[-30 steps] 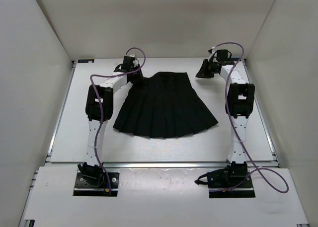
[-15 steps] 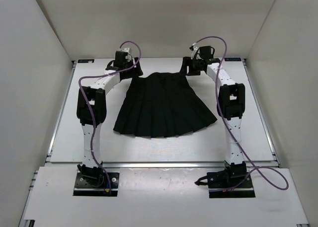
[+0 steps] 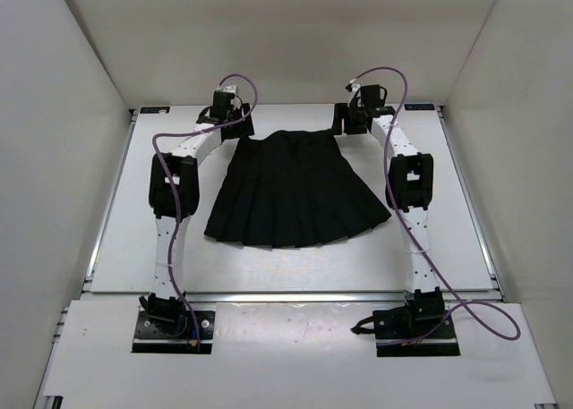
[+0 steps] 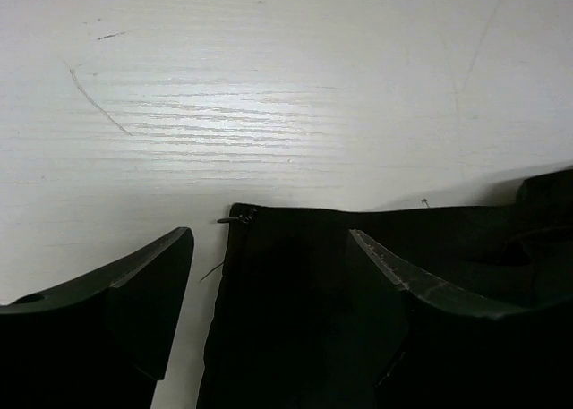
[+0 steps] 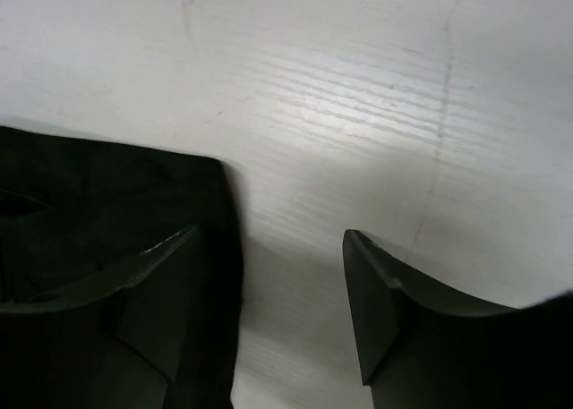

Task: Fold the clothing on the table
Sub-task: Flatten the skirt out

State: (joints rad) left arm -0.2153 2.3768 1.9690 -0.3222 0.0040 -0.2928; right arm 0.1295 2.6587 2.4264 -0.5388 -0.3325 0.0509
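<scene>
Black pleated skirt [image 3: 295, 194] lies flat in the middle of the white table [image 3: 430, 248]. Its narrow waistband [image 3: 295, 136] faces the far edge and its flared hem [image 3: 295, 241] fans toward the arm bases. Pleats look smooth, no fold in the cloth yet.

Both arms reach to the far end, one at each waistband corner.

Left gripper [image 4: 269, 239]: jaws apart, nothing between them pinched. It hangs low over the waistband's left corner. One finger is over bare table just outside the cloth edge, the other over the fabric. A few loose threads show at the corner, between the fingers.

Right gripper [image 5: 270, 234]: jaws also apart, holding nothing. It mirrors the left one. The inner finger is over the skirt's right corner and the outer finger over bare table, so the cloth edge runs between them.

Reading: each claw straddles an edge so that closing would trap the corner, probably to carry the waistband toward the hem. Corners are chosen because they keep the band taut between two holds.

Whether the fingertips touch the tabletop cannot be told from these views.

Risk, as judged: thin fabric flat on a hard surface may slip out from under a fingertip. The stiffer, stacked waistband should pinch more easily than the pleats.
</scene>
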